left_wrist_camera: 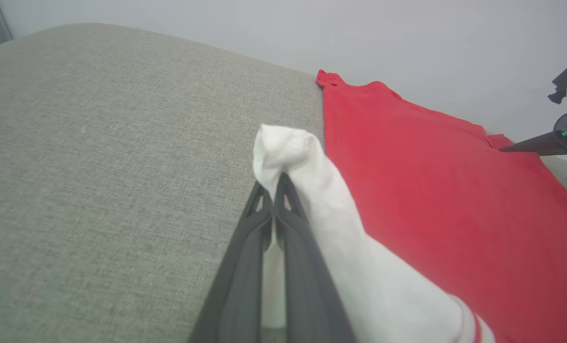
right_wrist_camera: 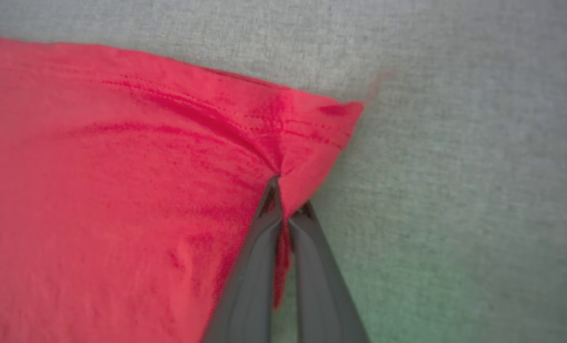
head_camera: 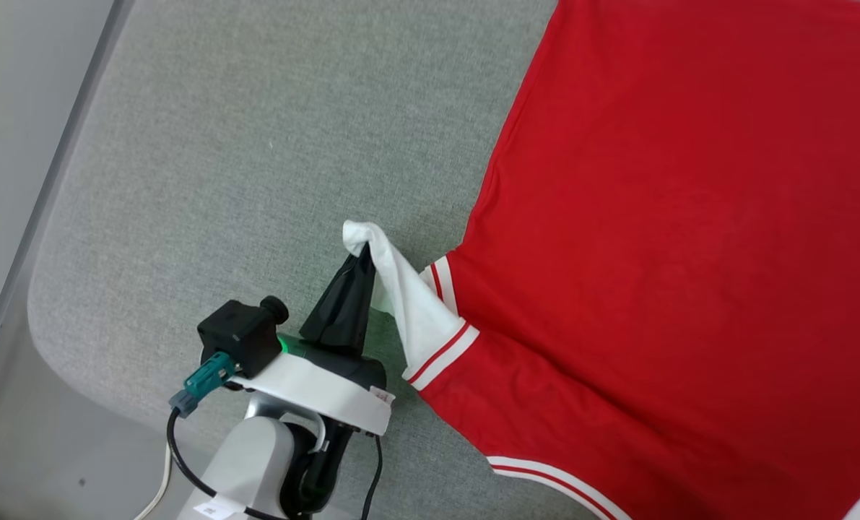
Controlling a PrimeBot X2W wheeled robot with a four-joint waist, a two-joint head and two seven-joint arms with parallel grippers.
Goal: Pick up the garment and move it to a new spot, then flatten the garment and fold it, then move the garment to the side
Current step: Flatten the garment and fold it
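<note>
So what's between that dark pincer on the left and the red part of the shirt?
Its own white sleeve: the left gripper pinches its tip, and it runs to the striped trim at the red body. The head view shows it.

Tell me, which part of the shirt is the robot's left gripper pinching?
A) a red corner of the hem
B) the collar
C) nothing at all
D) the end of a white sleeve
D: the left gripper is closed on the bunched end of the garment's white sleeve.
</note>
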